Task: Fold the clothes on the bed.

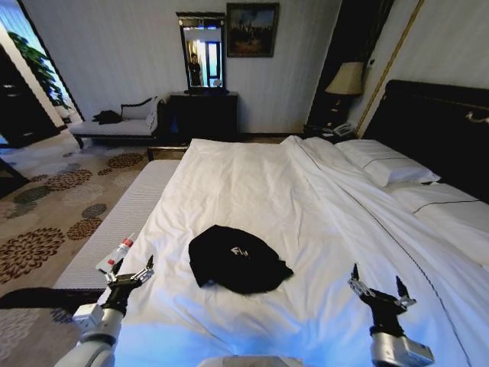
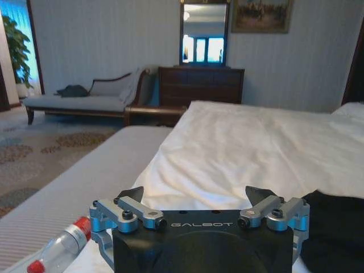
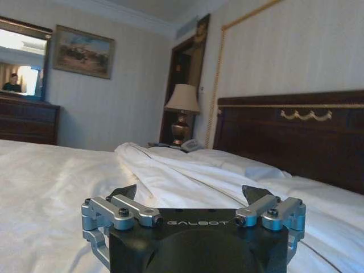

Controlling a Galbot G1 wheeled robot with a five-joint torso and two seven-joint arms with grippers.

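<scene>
Crumpled black T-shirt (image 1: 235, 258) on the bed (image 1: 321, 199) lies between spread-apart left claw (image 1: 131, 271) and right claw (image 1: 379, 289).

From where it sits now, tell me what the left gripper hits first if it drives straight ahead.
Probably the rumpled white duvet on the bed; the left gripper sits open, with the black T-shirt off to one side.

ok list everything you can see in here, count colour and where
T-shirt: 1, black, crumpled on the bed's near middle
bed: 1, white linen, dark headboard
pillows: 2, white, by the headboard
bottle: 1, clear with red cap, at the bed's left edge
chaise: 1, pale, far left wall
dresser: 1, dark wood, under a mirror
lamp: 1, cream shade, beside the headboard
left gripper: open, left of the T-shirt
right gripper: open, right of the T-shirt
</scene>
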